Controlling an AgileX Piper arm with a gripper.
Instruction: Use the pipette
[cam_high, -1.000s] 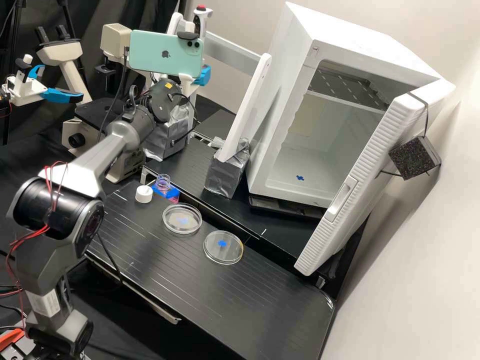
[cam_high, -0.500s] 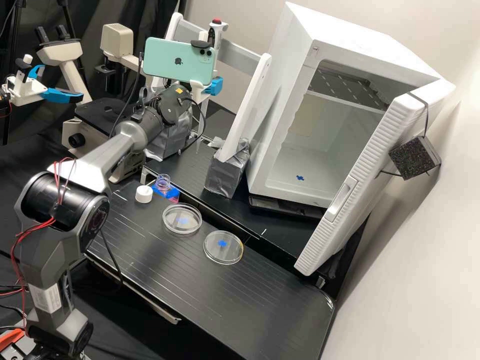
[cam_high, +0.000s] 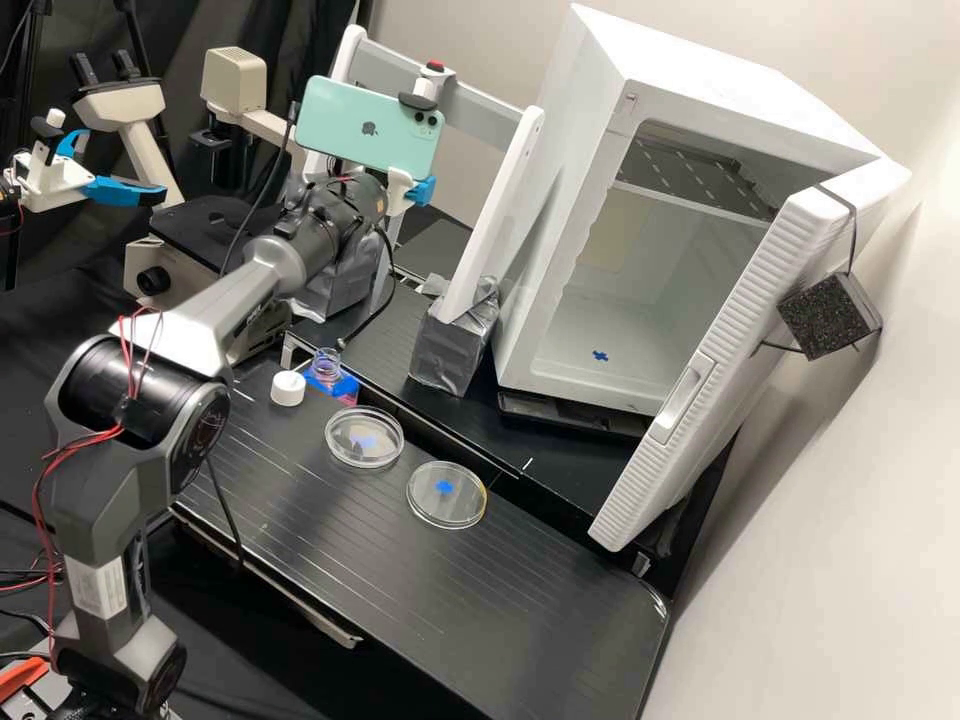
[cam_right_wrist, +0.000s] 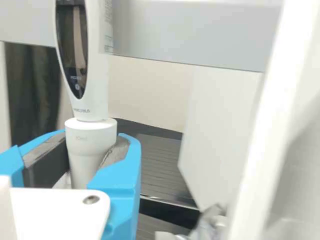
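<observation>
Nearest in the high view, the dark grey arm (cam_high: 95, 500) is seen beside the black ribbed bench (cam_high: 520, 570). On the bench, a round clear dish with a blue mark (cam_high: 447, 510) is placed, with a second round clear dish (cam_high: 364, 455) just beyond. Farther on, a white round cap (cam_high: 288, 390) is set near an open clear bottle (cam_high: 326, 362) in a bright blue holder (cam_high: 349, 386). Beyond these, the white and grey pipette with a red button (cam_high: 434, 67) is held by the white gripper (cam_high: 421, 190), button end up, near the grey crossbar (cam_high: 490, 103) of a white frame. In the wrist view, its collar is clamped between the dark pads (cam_right_wrist: 48, 162) of the blue fingers. Farther right, a white box-shaped cabinet (cam_high: 562, 150) is seen with its door open.
</observation>
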